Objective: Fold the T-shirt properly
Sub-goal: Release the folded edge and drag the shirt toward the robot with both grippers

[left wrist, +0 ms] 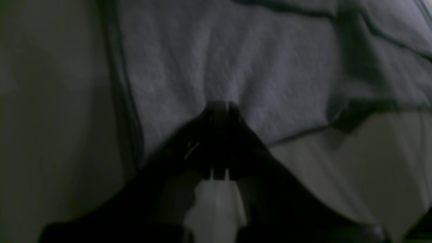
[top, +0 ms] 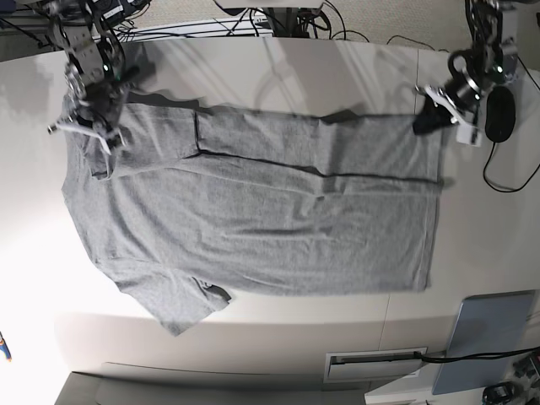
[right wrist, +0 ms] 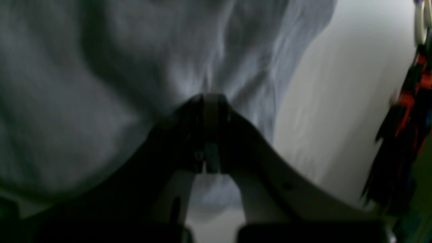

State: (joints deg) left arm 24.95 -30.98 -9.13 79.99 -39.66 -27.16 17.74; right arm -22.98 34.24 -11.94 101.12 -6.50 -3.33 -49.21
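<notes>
T-shirt (top: 253, 219): grey, spread across the centre of the white worktop (top: 295, 337), its top strip folded over along the upper edge. Right pincer (top: 84, 126), upper left of the base view, clenched on cloth at that corner. Left pincer (top: 430, 118), upper right, clenched on the opposite corner. Black mouse (top: 499, 114) at far right.

The base view is brightly but unevenly lit, more strongly from the left — the pale surface (top: 278, 76) is washed out at the near left, and soft shadows are cast along the folds of the T-shirt (top: 253, 219). Both wrist views are dim and smeared by blur; each hand is reduced to a dark silhouette — left hand (left wrist: 219, 108), right hand (right wrist: 211, 99) — against faintly lit cloth.
</notes>
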